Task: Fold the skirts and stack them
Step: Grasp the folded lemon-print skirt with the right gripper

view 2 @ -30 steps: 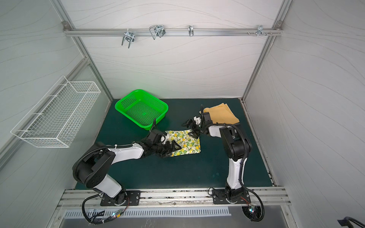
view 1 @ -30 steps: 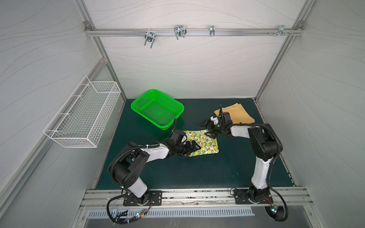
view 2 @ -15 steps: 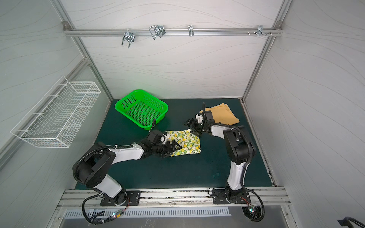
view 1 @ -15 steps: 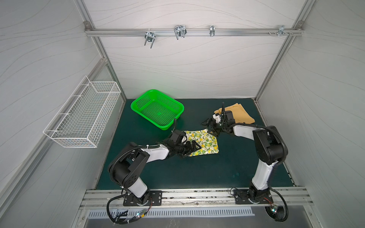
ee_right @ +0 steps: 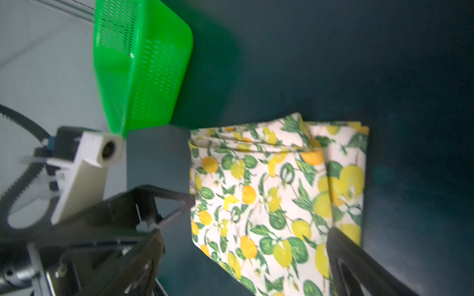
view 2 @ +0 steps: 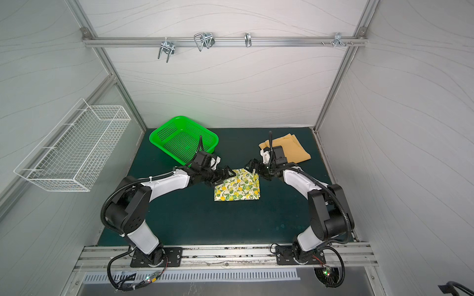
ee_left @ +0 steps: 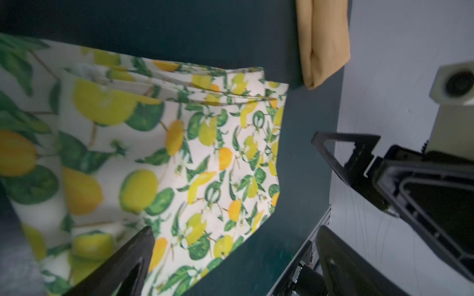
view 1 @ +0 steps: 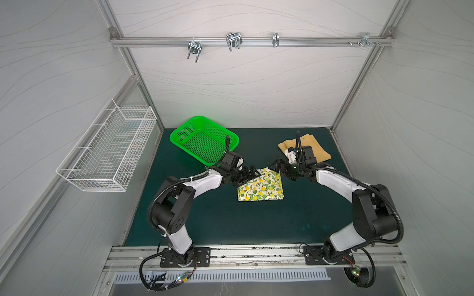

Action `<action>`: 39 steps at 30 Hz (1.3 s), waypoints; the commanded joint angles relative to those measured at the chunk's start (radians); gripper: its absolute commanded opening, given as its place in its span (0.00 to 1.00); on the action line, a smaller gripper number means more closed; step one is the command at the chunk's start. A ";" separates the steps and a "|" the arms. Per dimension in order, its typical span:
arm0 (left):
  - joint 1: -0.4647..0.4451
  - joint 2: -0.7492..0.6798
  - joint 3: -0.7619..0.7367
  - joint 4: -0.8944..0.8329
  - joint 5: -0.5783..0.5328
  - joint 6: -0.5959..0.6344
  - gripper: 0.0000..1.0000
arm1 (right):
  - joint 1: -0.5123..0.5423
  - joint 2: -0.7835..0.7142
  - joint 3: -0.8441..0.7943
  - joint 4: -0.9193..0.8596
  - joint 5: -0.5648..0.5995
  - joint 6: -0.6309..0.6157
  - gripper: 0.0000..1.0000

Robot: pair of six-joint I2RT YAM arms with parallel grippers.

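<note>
The cream lemon-print skirt (view 1: 260, 188) (view 2: 237, 188) lies folded into a flat rectangle in the middle of the dark green mat. The mustard-orange skirt (view 1: 316, 150) (view 2: 293, 151) lies folded at the back right. My left gripper (view 1: 250, 173) (ee_left: 234, 246) is open at the lemon skirt's far left corner, one finger (ee_left: 139, 246) over the cloth (ee_left: 179, 153). My right gripper (view 1: 278, 166) (ee_right: 245, 243) is open at the far right corner, one finger (ee_right: 341, 246) over the print (ee_right: 269, 192). Neither holds anything.
A green perforated basket (view 1: 205, 141) (ee_right: 143, 64) stands at the back left, just behind my left wrist. A white wire basket (view 1: 107, 151) hangs on the left wall. The enclosure walls close in the mat on three sides.
My left gripper slid from the lemon skirt's left side toward its far left corner. My right arm's elbow swung outward to the right, its gripper staying by the far right corner.
</note>
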 commanded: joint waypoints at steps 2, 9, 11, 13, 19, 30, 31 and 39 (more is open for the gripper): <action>0.038 0.106 0.056 -0.023 0.033 0.046 0.99 | -0.006 -0.020 -0.029 -0.054 0.044 -0.063 0.99; 0.041 0.147 0.061 -0.023 0.045 0.057 0.98 | 0.001 0.026 -0.070 -0.042 0.071 -0.082 0.99; 0.041 0.139 0.054 -0.021 0.045 0.057 0.98 | 0.004 0.045 -0.080 -0.025 0.085 -0.083 0.99; 0.041 0.132 0.049 -0.023 0.043 0.056 0.98 | 0.012 0.069 -0.080 -0.023 0.103 -0.084 0.98; 0.041 0.129 0.050 -0.026 0.042 0.055 0.98 | 0.066 0.154 -0.048 -0.038 0.148 -0.071 0.92; 0.041 0.134 0.068 -0.029 0.048 0.055 0.98 | 0.100 0.213 -0.055 0.002 0.089 -0.005 0.60; 0.041 0.135 0.070 -0.027 0.048 0.054 0.99 | 0.101 0.212 -0.057 0.005 0.087 0.000 0.53; 0.041 0.130 0.071 -0.019 0.055 0.046 0.98 | 0.085 0.239 -0.014 -0.019 0.056 -0.003 0.14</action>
